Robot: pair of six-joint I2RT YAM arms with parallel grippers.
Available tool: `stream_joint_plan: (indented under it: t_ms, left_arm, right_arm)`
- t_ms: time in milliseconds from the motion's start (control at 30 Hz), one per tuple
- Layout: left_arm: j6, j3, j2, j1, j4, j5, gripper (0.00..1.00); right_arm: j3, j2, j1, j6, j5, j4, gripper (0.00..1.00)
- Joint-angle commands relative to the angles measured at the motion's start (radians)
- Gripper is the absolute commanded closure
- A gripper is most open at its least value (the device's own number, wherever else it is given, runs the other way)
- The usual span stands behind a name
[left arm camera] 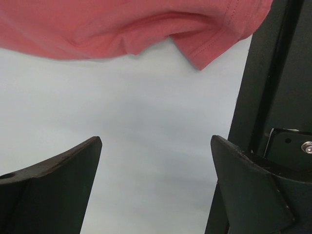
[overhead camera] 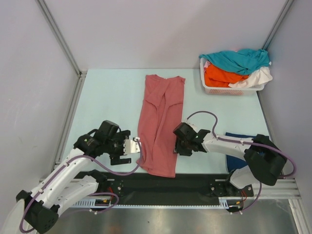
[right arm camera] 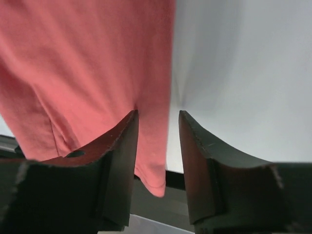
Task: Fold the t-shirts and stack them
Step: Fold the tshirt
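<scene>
A dusty salmon-red t-shirt (overhead camera: 161, 122) lies folded into a long strip down the middle of the table. My left gripper (overhead camera: 136, 146) is open and empty just left of the shirt's near left edge. In the left wrist view the left gripper (left arm camera: 156, 139) has bare table between its fingers, with the shirt's hem (left arm camera: 146, 24) ahead. My right gripper (overhead camera: 176, 145) is at the shirt's near right edge. In the right wrist view the right gripper (right arm camera: 158, 113) is open, with the shirt's edge (right arm camera: 153, 146) lying in the gap, not pinched.
A navy blue shirt (overhead camera: 235, 162) lies at the right, partly under my right arm. A white lattice basket (overhead camera: 234, 90) at the back right holds teal (overhead camera: 239, 58), orange (overhead camera: 222, 77) and white (overhead camera: 256, 78) shirts. A black strip (overhead camera: 195, 183) runs along the near table edge.
</scene>
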Motion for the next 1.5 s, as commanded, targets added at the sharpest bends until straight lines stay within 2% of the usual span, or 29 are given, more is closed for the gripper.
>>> stream_joint_plan:
  t_ms: [0,100,167,200,233,367,500,533,567,633,667,767,800,900,1033,1200,1300,1333,1467]
  left_arm:
    - [-0.025,-0.017,-0.022,-0.017,0.025,-0.007,0.00]
    - [-0.031,-0.025,-0.036,-0.018,0.025,-0.003,0.00]
    - [-0.040,-0.023,-0.045,-0.020,0.021,0.005,0.00]
    - [-0.043,-0.023,-0.045,-0.025,0.015,0.013,0.01]
    - [-0.047,-0.023,-0.045,-0.031,0.018,0.013,0.01]
    - [-0.109,-0.048,-0.015,-0.107,0.080,-0.079,0.05]
    - [-0.129,-0.039,0.056,-0.283,0.146,-0.157,0.08]
    - [-0.125,-0.034,0.071,-0.317,0.160,-0.174,0.08]
    - [-0.105,-0.034,0.077,-0.351,0.171,-0.188,0.07]
    - [-0.094,-0.045,0.119,-0.452,0.200,-0.225,0.07]
    - [-0.082,-0.049,0.134,-0.483,0.205,-0.223,0.07]
    - [-0.077,-0.071,0.185,-0.610,0.222,-0.213,0.07]
    - [-0.076,-0.078,0.194,-0.670,0.241,-0.211,0.07]
    - [-0.045,-0.124,0.215,-0.744,0.293,-0.202,0.06]
    - [0.010,-0.178,0.248,-0.765,0.357,-0.210,0.05]
    - [0.049,-0.178,0.297,-0.765,0.419,-0.222,0.08]
    - [0.039,-0.189,0.314,-0.765,0.455,-0.225,0.18]
    - [0.039,-0.187,0.323,-0.765,0.461,-0.231,0.27]
    - [0.045,-0.203,0.340,-0.765,0.479,-0.236,0.39]
  right_arm:
    - [-0.021,0.058,0.007,0.078,-0.014,0.105,0.58]
    - [-0.025,0.078,0.007,0.072,0.009,0.074,0.72]
    - [-0.038,0.064,-0.002,0.057,0.037,0.054,0.85]
    - [-0.047,0.037,-0.010,0.050,0.043,0.041,0.95]
    - [-0.073,0.021,-0.020,0.038,0.047,0.033,0.99]
    - [-0.129,-0.052,-0.079,-0.012,0.057,-0.005,1.00]
    - [-0.159,-0.095,-0.131,-0.083,0.054,-0.036,1.00]
    - [-0.163,-0.103,-0.138,-0.092,0.044,-0.036,0.99]
    - [-0.166,-0.117,-0.142,-0.111,0.025,-0.032,0.88]
    - [-0.161,-0.131,-0.149,-0.117,0.020,-0.042,0.78]
    - [-0.160,-0.152,-0.152,-0.120,0.021,-0.062,0.66]
    - [-0.137,-0.207,-0.160,-0.131,0.023,-0.132,0.58]
    - [-0.133,-0.221,-0.155,-0.128,0.023,-0.154,0.57]
    - [-0.153,-0.287,-0.107,-0.076,0.018,-0.206,0.55]
    - [-0.242,-0.336,0.007,0.077,-0.049,-0.168,0.55]
    - [-0.270,-0.345,0.121,0.142,-0.057,-0.136,0.55]
    - [-0.290,-0.326,0.131,0.145,-0.074,-0.104,0.55]
    - [-0.293,-0.321,0.133,0.152,-0.083,-0.090,0.55]
    - [-0.302,-0.312,0.145,0.161,-0.083,-0.059,0.55]
